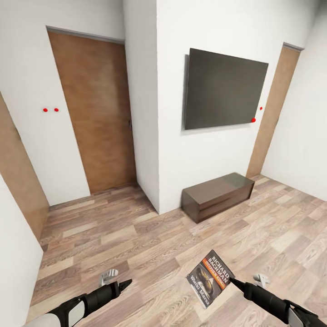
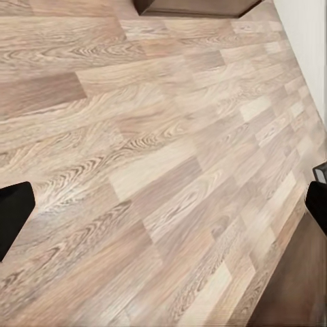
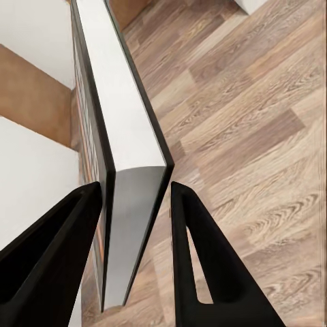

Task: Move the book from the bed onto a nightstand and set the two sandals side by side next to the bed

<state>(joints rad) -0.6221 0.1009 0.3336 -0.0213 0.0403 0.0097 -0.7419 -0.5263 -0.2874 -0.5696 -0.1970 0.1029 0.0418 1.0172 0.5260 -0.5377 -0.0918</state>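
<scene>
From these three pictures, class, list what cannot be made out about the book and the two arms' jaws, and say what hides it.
- The book's small cover lettering: head view, too small.
- The book's cover: right wrist view, seen edge-on.
- The right gripper's contact with the book: right wrist view, one finger appears apart from it.
- The left gripper: head view, whether open, too small; left wrist view, fingers cut off by the edges.

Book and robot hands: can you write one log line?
book: held off floor by right gripper | left gripper: open, holding nothing | ahead: wall screen, low cabinet

Matt wood-plank floor (image 1: pixel 150 236), glossy paper-covered book (image 1: pixel 210 278), dark wooden cabinet (image 1: pixel 218 195).
</scene>
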